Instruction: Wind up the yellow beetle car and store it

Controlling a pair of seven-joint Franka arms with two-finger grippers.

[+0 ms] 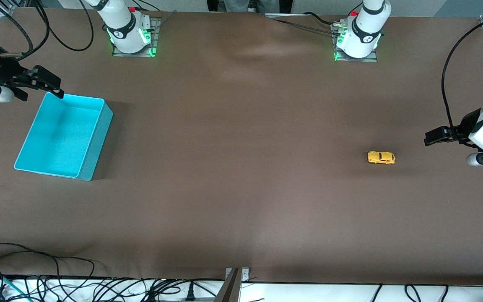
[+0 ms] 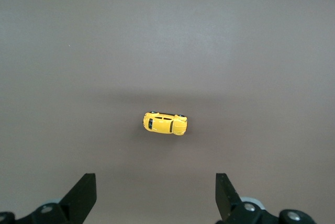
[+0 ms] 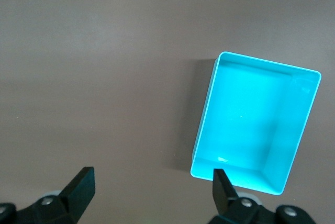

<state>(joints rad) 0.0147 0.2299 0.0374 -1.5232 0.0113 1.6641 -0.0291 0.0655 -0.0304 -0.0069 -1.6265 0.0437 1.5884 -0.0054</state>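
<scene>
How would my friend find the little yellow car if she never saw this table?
Start at the left arm's end of the brown table, where the open left gripper hangs. The yellow beetle car sits alone on the table beside it, tiny, rounded and bright yellow.

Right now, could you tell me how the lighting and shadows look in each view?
Front view: even light, a soft shadow beside the turquoise bin. Left wrist view: the yellow beetle car is sharp, with a faint shadow. Right wrist view: the bin's floor shows small glints.

white arms, black end effector fingers, green-lit bases, black cables
</scene>
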